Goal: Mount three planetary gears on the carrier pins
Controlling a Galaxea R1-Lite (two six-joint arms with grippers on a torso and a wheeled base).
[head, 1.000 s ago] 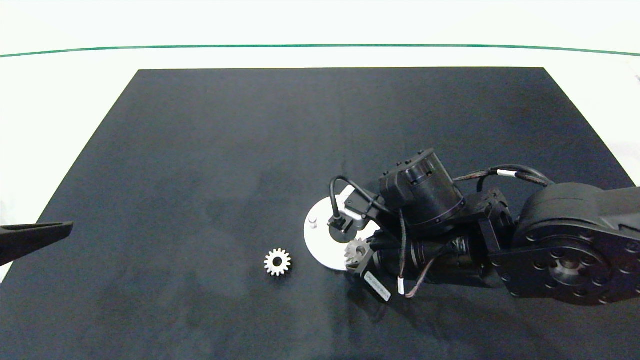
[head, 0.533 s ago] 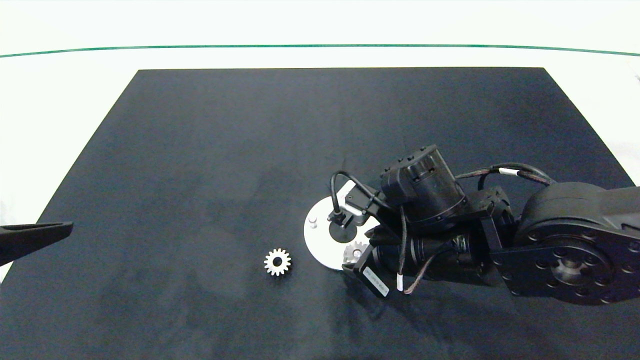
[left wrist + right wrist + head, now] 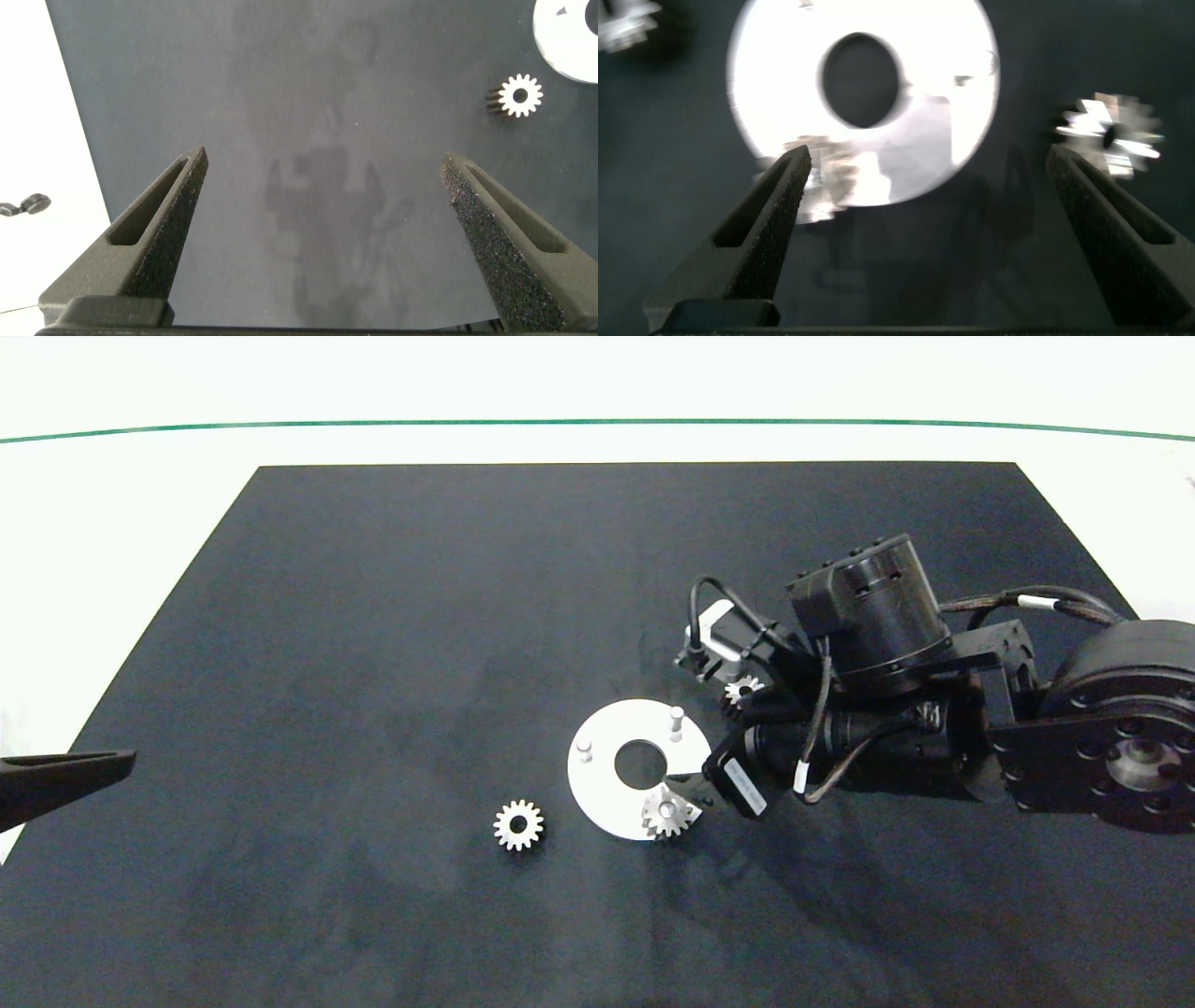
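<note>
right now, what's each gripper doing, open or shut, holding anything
Left gripper: open, holding nothing, parked at the mat's left edge.
Right gripper: open, holding nothing, beside the white disc.

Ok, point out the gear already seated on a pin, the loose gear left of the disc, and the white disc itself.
seated gear (image 3: 668, 813): head view, on its hub over the pin.
loose gear (image 3: 518, 824): head view, on its toothed face beside the bore.
white disc (image 3: 597, 784): head view, on a bare part of its flat face.

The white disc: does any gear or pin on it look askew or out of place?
Nothing stands out. One gear sits flat on its pin on the white disc; two pins stand bare. Two gears lie on the mat, waiting.
</note>
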